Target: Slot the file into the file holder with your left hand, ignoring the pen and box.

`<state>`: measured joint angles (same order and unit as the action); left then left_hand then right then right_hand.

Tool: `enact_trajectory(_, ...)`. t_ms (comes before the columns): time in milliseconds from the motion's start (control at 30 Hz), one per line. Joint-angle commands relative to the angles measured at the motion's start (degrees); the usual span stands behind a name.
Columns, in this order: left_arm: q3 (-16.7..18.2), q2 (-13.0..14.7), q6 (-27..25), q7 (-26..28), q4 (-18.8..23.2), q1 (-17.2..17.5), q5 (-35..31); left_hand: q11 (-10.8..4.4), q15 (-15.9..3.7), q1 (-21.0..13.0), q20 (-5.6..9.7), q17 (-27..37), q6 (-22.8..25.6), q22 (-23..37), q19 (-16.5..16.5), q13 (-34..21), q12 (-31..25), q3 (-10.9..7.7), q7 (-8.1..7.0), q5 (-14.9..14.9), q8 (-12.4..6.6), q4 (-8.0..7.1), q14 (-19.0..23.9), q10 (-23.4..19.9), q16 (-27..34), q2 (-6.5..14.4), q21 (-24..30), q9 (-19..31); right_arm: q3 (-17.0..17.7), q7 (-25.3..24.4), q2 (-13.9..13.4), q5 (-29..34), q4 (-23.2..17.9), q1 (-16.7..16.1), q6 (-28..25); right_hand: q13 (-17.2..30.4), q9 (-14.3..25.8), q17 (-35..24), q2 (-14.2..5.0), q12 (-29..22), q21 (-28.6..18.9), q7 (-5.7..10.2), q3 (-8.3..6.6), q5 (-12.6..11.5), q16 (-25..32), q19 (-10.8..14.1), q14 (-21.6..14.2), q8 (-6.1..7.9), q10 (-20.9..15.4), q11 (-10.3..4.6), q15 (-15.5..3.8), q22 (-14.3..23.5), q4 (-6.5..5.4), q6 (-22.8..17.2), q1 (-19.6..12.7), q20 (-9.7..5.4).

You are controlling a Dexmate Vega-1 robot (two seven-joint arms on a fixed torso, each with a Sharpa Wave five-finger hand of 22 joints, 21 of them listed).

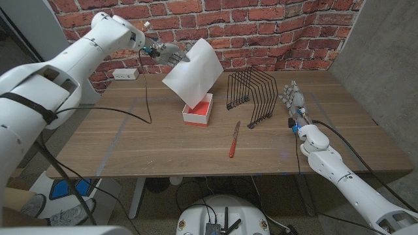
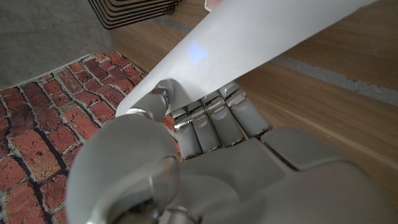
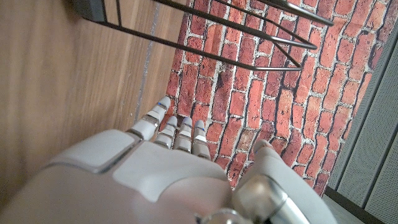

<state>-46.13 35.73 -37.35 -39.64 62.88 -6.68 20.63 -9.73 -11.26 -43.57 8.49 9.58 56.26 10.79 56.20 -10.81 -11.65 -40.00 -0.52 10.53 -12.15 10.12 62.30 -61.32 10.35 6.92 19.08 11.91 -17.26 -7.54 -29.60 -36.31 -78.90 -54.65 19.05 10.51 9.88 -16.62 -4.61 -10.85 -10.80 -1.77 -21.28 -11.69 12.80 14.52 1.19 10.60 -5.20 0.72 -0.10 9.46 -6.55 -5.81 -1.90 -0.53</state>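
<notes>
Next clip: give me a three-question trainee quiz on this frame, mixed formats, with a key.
1. True or false: the left hand holds the white file up off the table.
2. Multiple choice: the red pen lies
A. inside the red box
B. on the bare table, nearer the robot than the box and the black wire file holder
C. in the right hand
3. Fill in: the right hand holds ____.

Key:
1. True. The file hangs tilted above the box, gripped at its upper edge.
2. B.
3. Nothing; it waits beside the file holder with its fingers straight.
</notes>
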Motion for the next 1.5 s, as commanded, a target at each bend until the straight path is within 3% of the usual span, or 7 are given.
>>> enact_trajectory(33, -1.1, -1.4, 3.5, -3.2, -1.3, -2.4, -3.3, -0.19, -1.69, 0.6, -0.15, 0.2, -0.2, 0.1, -0.5, -0.2, 0.2, -0.26, 0.08, 0.1, 0.27, -0.01, -0.5, 0.0, -0.3, 0.0, -0.2, 0.2, 0.1, 0.0, 0.0, -0.2, 0.0, -0.2, 0.1, 0.2, 0.2, -0.3, -2.26, -0.2, 0.0, -0.27, -0.20, -0.2, 0.3, 0.2, -0.1, 0.05, -0.5, -0.08, 0.18, 0.2, -0.50, -0.2, 0.3, -0.16)
enact_trajectory(633, -4.2, -0.7, 12.3, -5.4, 1.6, -4.7, -12.8, 0.04, -1.21, 1.4, -0.63, 0.0, -0.5, 0.1, -2.2, -0.4, 0.4, -0.48, 0.04, 0.1, 0.35, -0.10, -2.7, 0.6, -0.8, -0.2, -0.8, 0.3, -0.2, 0.4, 0.5, -0.4, 0.7, 0.4, -0.1, 0.2, 0.2, -0.3, -2.29, -0.2, 0.0, -0.07, -0.24, -0.2, 0.3, 0.2, -0.1, 0.10, -0.5, -0.09, 0.27, 0.2, -0.58, -0.3, 0.3, -0.05)
enact_trajectory(1133, -6.4, -1.3, 21.1, -3.1, 4.0, -5.6, -23.1, 0.10, -1.22, 1.5, -0.63, -0.1, -0.3, 0.1, -2.8, -0.4, 0.5, -0.64, -0.53, 0.1, 0.29, 0.13, -3.6, 1.2, -0.7, -0.4, -1.0, 0.3, -0.6, 0.9, 1.3, -0.5, 2.5, 1.7, 0.2, 0.2, 0.2, -0.3, -2.29, -0.2, -0.1, -0.03, -0.25, -0.2, 0.3, 0.3, -0.2, 0.12, -0.5, -0.09, 0.28, 0.2, -0.62, -0.4, 0.2, 0.02)
enact_trajectory(1500, -6.8, -1.3, 25.7, -1.0, 8.4, -4.8, -30.1, -0.22, -1.23, 1.6, -0.48, 0.0, -0.4, 0.1, -3.2, -0.5, 0.6, -0.69, -1.11, 0.0, 0.32, 0.18, -4.2, 1.5, -0.7, -0.5, -1.1, 0.3, -0.7, 1.3, 1.5, -0.6, 3.1, 2.0, 0.5, 0.2, 0.2, -0.3, -2.27, -0.2, -0.1, -0.02, -0.23, -0.2, 0.3, 0.3, -0.2, 0.12, -0.5, -0.09, 0.22, 0.2, -0.70, -0.4, 0.3, -0.02)
